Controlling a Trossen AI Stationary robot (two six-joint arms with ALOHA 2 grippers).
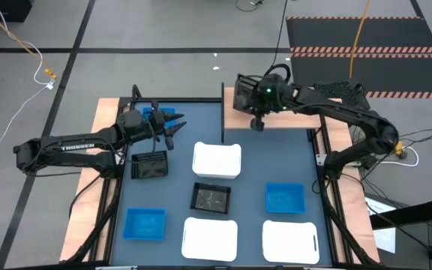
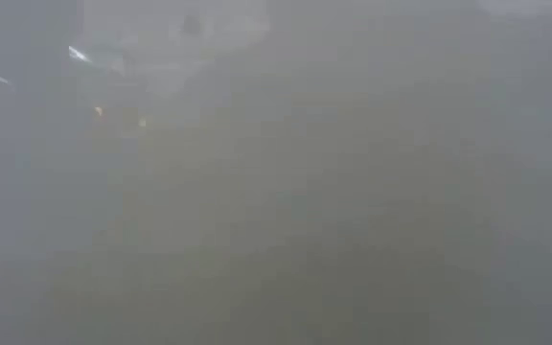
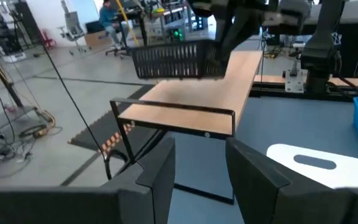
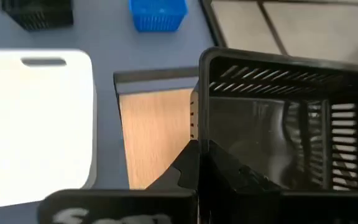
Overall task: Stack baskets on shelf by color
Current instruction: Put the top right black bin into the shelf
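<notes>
My right gripper (image 1: 255,112) is shut on a black slatted basket (image 3: 179,61), which it holds in the air above the shelf's left end. The shelf (image 1: 287,118) is a light-brown board on a black frame at the table's far edge. My left gripper (image 1: 172,129) hovers open at the far left, above a blue basket (image 1: 158,114), touching nothing. Flat on the tabletop are two more black baskets (image 1: 150,165) (image 1: 211,197), two more blue baskets (image 1: 285,197) (image 1: 145,223) and three white baskets (image 1: 217,160) (image 1: 209,238) (image 1: 290,241). The low view is fogged and shows nothing. My right gripper holds the black basket by one end wall (image 4: 202,124), one finger (image 4: 188,165) outside the wall and the other (image 4: 235,177) inside. The fingers come from above, pointing down. The basket is lifted clear of the shelf board (image 4: 157,134) and sits about level.
The shelf's black frame has a thin upright post (image 1: 223,112) at its left end and a rail (image 3: 173,107) across that end. The bare board stretches right of the held basket. A person (image 3: 109,18) sits far off in the room. Cables lie on the floor.
</notes>
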